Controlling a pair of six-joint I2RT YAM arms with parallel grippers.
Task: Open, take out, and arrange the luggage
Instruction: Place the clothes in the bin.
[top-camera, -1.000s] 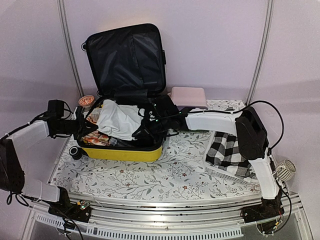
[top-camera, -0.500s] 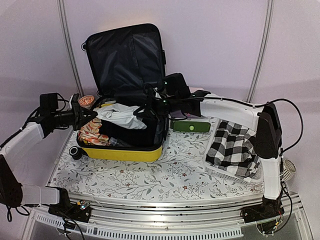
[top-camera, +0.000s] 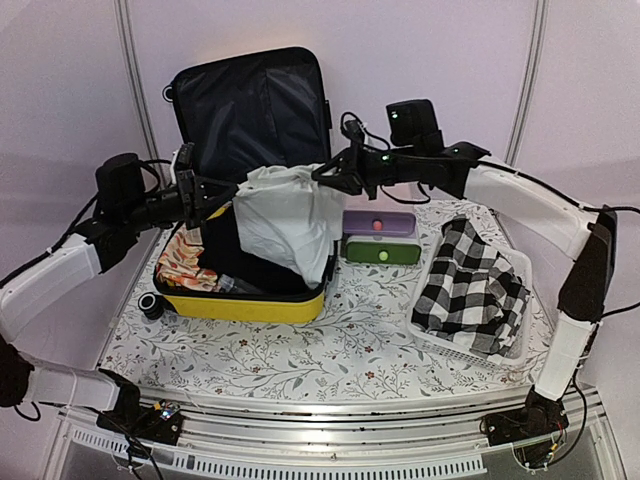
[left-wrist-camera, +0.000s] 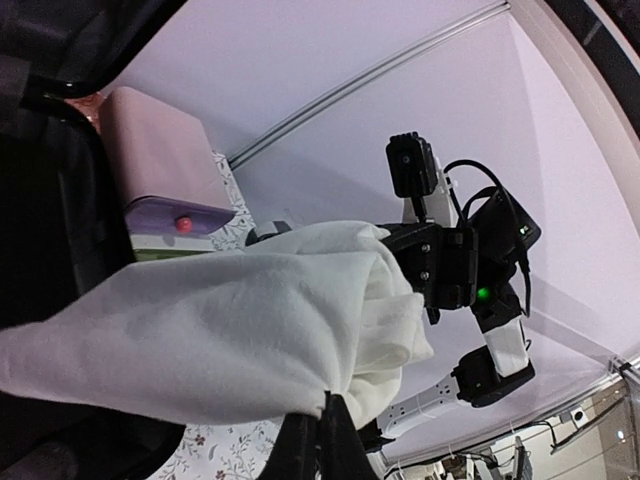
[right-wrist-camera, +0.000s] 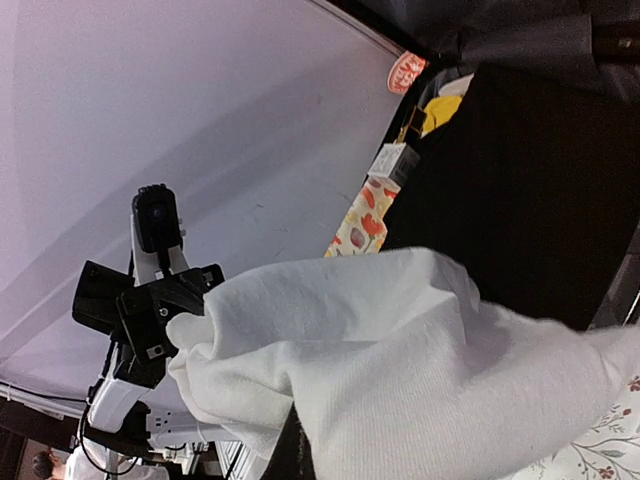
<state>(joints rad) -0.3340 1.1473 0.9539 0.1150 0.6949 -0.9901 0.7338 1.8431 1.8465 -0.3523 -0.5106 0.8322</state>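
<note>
lifting out of the luggage (top-camera: 240, 305), the white garment (top-camera: 290, 215) now hangs between left gripper (top-camera: 226, 190) and right gripper (top-camera: 322, 176), both pinching it; 1 item nearly out.

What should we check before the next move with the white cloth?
1. Left gripper shut on cloth: ok.
2. Right gripper shut on cloth: ok.
3. Suitcase lid open: ok.
4. Cloth clear of suitcase: cannot tell; its lower end hangs by the right rim.
5. Basket free: not ok; checkered cloth covers most of it.
</note>
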